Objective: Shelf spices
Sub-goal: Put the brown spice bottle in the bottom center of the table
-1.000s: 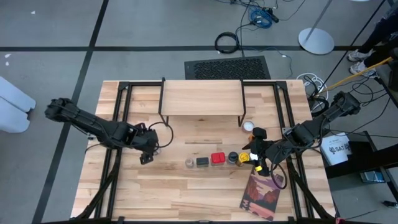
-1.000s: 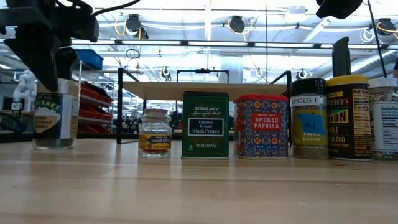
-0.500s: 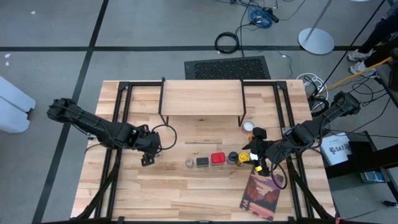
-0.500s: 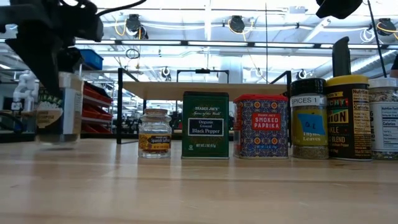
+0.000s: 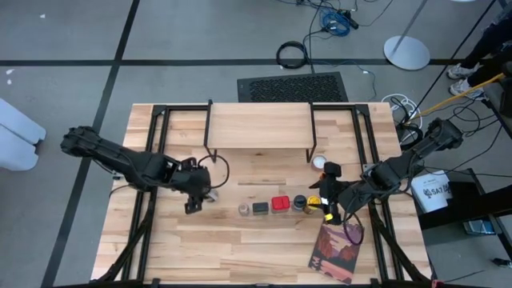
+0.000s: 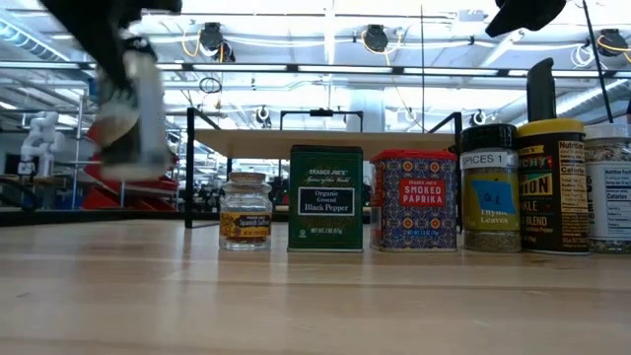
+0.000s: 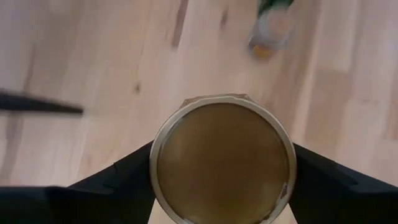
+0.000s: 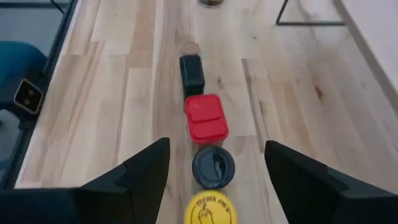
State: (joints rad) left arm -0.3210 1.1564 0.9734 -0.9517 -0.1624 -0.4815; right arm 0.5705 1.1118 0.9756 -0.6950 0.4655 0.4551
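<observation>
My left gripper (image 5: 200,194) is shut on a glass spice jar with a tan lid (image 7: 222,163), held above the table left of the row; the low view shows the jar (image 6: 128,118) off the wood. The other spices stand in a row: a small jar (image 5: 244,210), a black tin (image 5: 261,208), a red tin (image 5: 279,203), a black-topped jar (image 5: 300,202) and a yellow-topped jar (image 8: 208,210). A white-topped one (image 5: 320,162) stands by the shelf (image 5: 260,126). My right gripper (image 5: 326,204) hovers open above the row's right end. My left gripper pinches the jar between its two fingers (image 7: 118,180), one on each side of the jar's upper part just under the lid's rim (image 7: 155,163). The fingers come from above, slanting down. The jar hangs clear of the table and leans in the low view.
A flat picture-covered book (image 5: 336,252) lies near the front right. The shelf's black legs (image 5: 210,152) stand on the table behind the row. Bare wood stretches between the left gripper and the row's small jar.
My left gripper has risen and drifted a little toward the row, taking the tan-lidded jar with it. The jar stood on the table a second ago and is now lifted clear and leaning.
</observation>
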